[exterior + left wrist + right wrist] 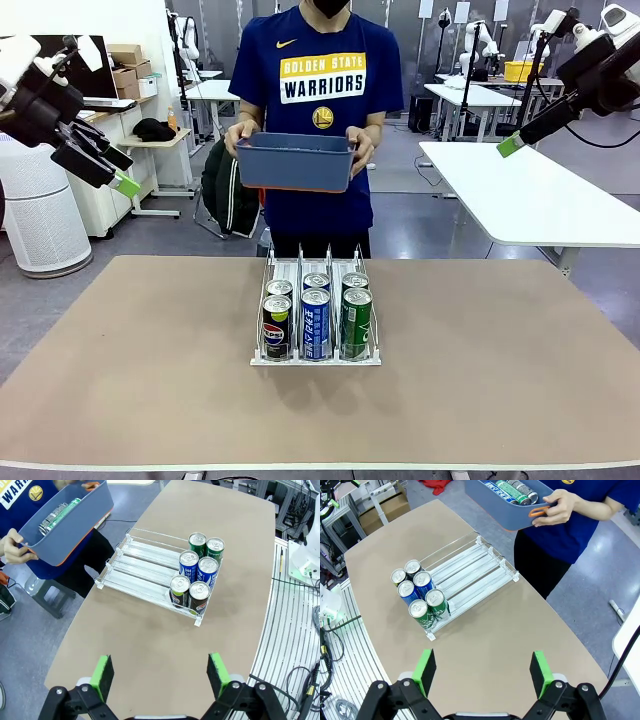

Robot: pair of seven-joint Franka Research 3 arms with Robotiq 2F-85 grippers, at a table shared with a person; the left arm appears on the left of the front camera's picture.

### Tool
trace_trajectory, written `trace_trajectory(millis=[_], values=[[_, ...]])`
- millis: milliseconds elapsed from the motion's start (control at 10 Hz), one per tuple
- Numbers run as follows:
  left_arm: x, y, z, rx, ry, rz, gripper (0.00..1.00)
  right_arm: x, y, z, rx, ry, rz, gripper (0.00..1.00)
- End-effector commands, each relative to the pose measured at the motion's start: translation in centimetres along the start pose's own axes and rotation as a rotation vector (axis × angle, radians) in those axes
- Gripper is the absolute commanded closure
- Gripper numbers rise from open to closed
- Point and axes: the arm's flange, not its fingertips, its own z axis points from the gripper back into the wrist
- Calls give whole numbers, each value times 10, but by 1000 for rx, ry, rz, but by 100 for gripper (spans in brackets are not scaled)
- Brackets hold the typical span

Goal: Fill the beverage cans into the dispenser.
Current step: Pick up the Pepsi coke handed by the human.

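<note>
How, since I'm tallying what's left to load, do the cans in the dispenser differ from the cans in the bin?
The dispenser cans stand upright, six of them, two per lane at the robot-side end of the dispenser; the bin cans lie on their sides, too overlapped to count. The dispenser cans rest on the table; the bin cans ride in the bin a person holds up. Both sets are slim with silver tops.

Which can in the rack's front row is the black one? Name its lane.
The black Pepsi can, at the front of the dispenser's left lane. The other front cans are the blue-white can and the green can.
</note>
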Motion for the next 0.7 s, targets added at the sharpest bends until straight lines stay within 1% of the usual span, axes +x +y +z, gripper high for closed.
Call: trace_trajectory(millis=[0,600], values=[[0,0,0,5,0,-1,0,-2,1,-1,1,1,-1,0],[0,0,0,5,0,-1,0,-2,1,-1,1,1,-1,0]])
